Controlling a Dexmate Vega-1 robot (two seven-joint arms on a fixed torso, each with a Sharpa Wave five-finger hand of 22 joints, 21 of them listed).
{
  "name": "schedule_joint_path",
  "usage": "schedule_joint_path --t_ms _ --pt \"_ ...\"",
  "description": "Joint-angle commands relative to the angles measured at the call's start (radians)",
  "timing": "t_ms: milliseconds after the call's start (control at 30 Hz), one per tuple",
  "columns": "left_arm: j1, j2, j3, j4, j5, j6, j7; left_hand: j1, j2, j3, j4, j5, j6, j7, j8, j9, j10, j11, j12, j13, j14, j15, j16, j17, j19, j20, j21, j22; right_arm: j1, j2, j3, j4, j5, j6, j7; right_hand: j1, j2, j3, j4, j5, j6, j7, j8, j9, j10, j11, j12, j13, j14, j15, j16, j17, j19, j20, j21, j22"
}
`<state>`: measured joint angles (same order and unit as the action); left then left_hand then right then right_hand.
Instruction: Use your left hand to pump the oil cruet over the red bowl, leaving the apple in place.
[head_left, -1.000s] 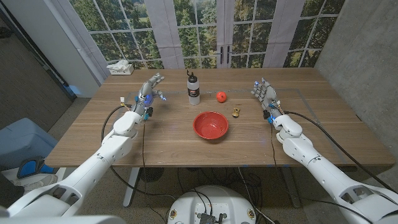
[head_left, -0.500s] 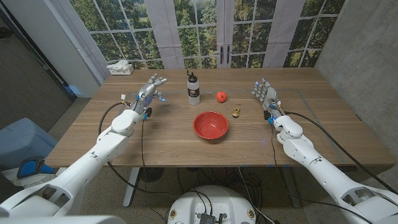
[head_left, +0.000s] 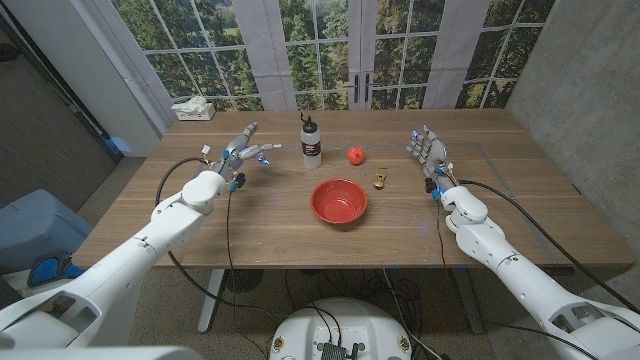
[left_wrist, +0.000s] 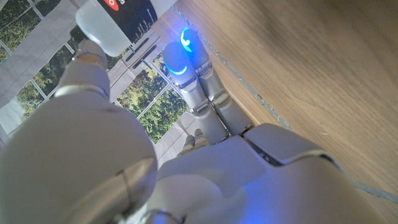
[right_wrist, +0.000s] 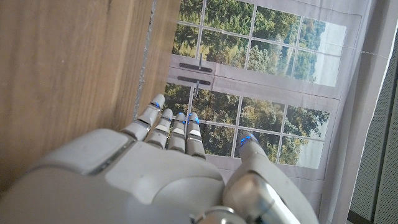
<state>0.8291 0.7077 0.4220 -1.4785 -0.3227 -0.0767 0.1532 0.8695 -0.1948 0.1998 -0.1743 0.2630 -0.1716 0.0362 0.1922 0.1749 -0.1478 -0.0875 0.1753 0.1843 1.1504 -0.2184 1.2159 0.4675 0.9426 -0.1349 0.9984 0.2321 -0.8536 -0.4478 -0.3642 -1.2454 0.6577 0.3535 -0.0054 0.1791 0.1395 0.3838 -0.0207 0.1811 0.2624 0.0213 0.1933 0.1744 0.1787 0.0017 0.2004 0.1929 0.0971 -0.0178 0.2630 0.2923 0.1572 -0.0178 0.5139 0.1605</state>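
Head view. Counter (head_left: 250, 225), wooden. Oil cruet (head_left: 311, 141): upright, far centre. Red bowl (head_left: 338, 201): at the cruet's 5 o'clock, apart from it. Apple (head_left: 356, 155): at the cruet's 3 o'clock, untouched. Small brown item (head_left: 380, 181): at the bowl's 1 o'clock. Left hand (head_left: 242, 152): at the cruet's 9 o'clock, fingers spread toward it, holding nothing. Right hand (head_left: 428, 152): fingers extended, apart, empty.

Left wrist view. Left hand (left_wrist: 186, 155); cruet (left_wrist: 115, 22) beyond the fingertips.

Right wrist view. Right hand (right_wrist: 168, 168), fingers straight, empty.
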Motion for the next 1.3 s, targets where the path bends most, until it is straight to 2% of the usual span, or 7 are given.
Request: schedule_joint_path --t_ms 33,300,467,567,667,1033,1300 --pt "-0.023 0.010 0.028 -0.007 0.028 0.081 0.002 0.016 0.004 -0.020 0.006 0.013 -0.146 -0.017 0.009 0.005 -0.017 0.003 0.008 0.002 -0.013 0.001 -0.003 0.015 -0.012 -0.076 -0.001 0.001 -0.005 0.001 0.002 -0.001 -0.004 0.004 -0.009 0.004 -0.007 -0.003 -0.003 -0.002 0.013 0.000 0.003 0.005 0.015 0.002 0.004 0.005 0.007 0.000 0.006 0.002 0.011 -0.003 -0.004 0.005" --pt "-0.034 -0.002 0.039 0.027 0.031 0.070 -0.003 0.009 0.018 -0.052 0.023 0.030 -0.132 -0.053 0.010 0.005 0.017 -0.020 0.022 0.001 -0.024 0.000 -0.017 0.021 0.000 -0.075 0.011 0.000 -0.005 0.002 0.001 -0.004 -0.004 0.003 -0.011 0.002 -0.008 -0.004 -0.005 -0.002 0.031 -0.008 0.008 0.005 0.021 0.005 0.005 0.005 0.013 0.003 0.009 0.001 0.019 0.001 -0.009 0.005" --pt "-0.037 -0.005 0.041 0.040 0.031 0.059 -0.005 0.007 0.020 -0.068 0.028 0.038 -0.122 -0.056 0.011 0.005 0.033 -0.023 0.025 0.001 -0.013 0.000 -0.026 0.013 0.011 -0.075 0.018 -0.004 -0.004 0.004 -0.001 -0.004 -0.008 0.006 -0.012 0.001 -0.008 -0.005 -0.006 -0.002 0.032 -0.007 0.007 0.005 0.021 0.006 0.005 0.005 0.014 0.002 0.009 0.001 0.021 0.003 -0.011 0.005" --pt "-0.036 -0.009 0.038 0.056 0.030 0.035 -0.005 0.006 0.024 -0.089 0.033 0.046 -0.063 -0.085 0.029 0.005 0.055 -0.034 0.027 0.000 0.006 0.000 -0.037 0.002 0.023 -0.075 0.025 -0.009 -0.006 0.002 -0.004 -0.014 -0.016 0.005 -0.020 0.001 -0.009 -0.005 -0.006 -0.002 0.034 -0.004 0.007 0.005 0.021 0.006 0.005 0.005 0.015 0.003 0.009 0.001 0.022 0.004 -0.013 0.005" --pt "-0.040 -0.008 0.040 0.070 0.024 0.017 -0.025 0.006 0.025 -0.099 0.035 0.050 -0.044 -0.086 0.032 0.005 0.077 -0.037 0.031 0.000 0.015 -0.001 -0.043 -0.004 0.027 -0.075 0.027 -0.012 -0.012 0.000 -0.005 -0.026 -0.022 0.005 -0.028 0.000 -0.010 -0.006 -0.007 -0.002 0.045 -0.005 0.010 0.005 0.022 0.007 0.005 0.005 0.015 0.004 0.009 0.000 0.024 0.004 -0.016 0.005" --pt "-0.110 -0.024 0.076 0.210 -0.025 -0.095 -0.229 -0.001 0.009 -0.156 0.037 0.082 -0.011 -0.066 0.025 0.006 0.126 -0.009 0.035 0.001 -0.007 -0.001 -0.089 -0.033 -0.019 -0.073 0.011 -0.021 -0.045 -0.026 -0.014 -0.130 -0.050 -0.045 -0.085 -0.003 -0.010 -0.008 -0.009 -0.002 0.050 -0.005 0.009 0.006 0.024 0.006 0.005 0.006 0.023 0.006 0.012 0.000 0.036 0.004 -0.020 0.006" --pt "-0.178 -0.051 0.098 0.334 -0.052 -0.183 -0.367 -0.004 0.008 -0.220 0.036 0.122 0.064 -0.088 0.036 0.010 0.145 -0.041 0.032 0.001 -0.011 -0.002 -0.109 -0.035 -0.019 -0.073 0.009 -0.026 -0.068 -0.032 -0.022 -0.187 -0.053 -0.073 -0.106 -0.006 -0.010 -0.009 -0.010 -0.002 0.052 -0.004 0.008 0.006 0.025 0.005 0.005 0.006 0.025 0.003 0.013 0.000 0.042 0.005 -0.024 0.006"
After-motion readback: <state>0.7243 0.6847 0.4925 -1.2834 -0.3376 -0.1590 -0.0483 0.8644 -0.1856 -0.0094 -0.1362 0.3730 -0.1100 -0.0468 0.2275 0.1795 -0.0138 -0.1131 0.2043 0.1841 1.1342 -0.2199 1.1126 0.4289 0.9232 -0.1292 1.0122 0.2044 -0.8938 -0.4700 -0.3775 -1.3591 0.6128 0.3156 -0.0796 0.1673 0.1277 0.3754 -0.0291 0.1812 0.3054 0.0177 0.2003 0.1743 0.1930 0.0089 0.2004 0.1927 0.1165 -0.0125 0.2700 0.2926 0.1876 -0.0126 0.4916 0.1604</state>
